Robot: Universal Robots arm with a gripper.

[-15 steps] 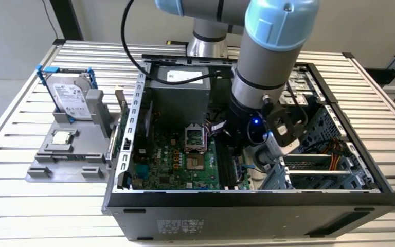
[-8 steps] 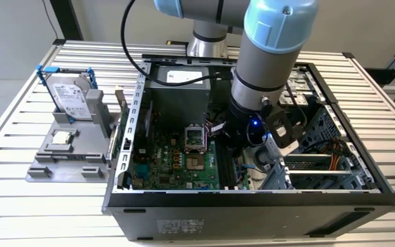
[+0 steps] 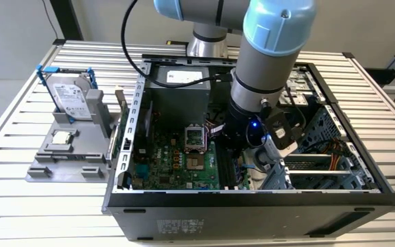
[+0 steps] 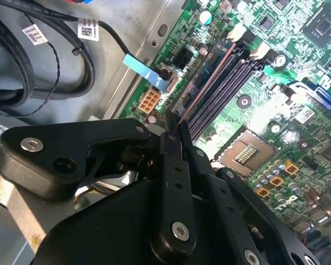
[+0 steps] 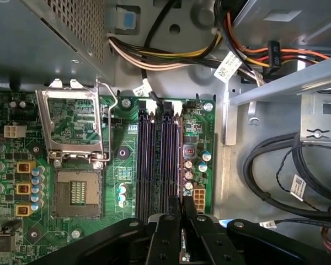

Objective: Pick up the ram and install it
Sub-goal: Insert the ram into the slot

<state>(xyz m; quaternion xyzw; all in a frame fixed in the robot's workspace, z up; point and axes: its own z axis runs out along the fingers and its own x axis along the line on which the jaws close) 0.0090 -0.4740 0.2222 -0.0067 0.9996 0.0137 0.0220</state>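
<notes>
Gripper (image 4: 175,127), clamped on ram (image 4: 206,84), stick edge-on and parallel to memory slots (image 5: 154,160) directly beneath, apparently for seating.

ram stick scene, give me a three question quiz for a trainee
1. True or false: the black two-finger gripper is shut on the long, thin dark ram stick.
2. Where is the silver rectangular hard drive in its blue frame? A) clamped in the gripper B) standing in the grey holder on the exterior view's left C) inside the computer case
3. Fill in: the ram stick lies along the long black memory slots of the ____-coloured motherboard.
Key: 1 true; 2 B; 3 green.
</notes>
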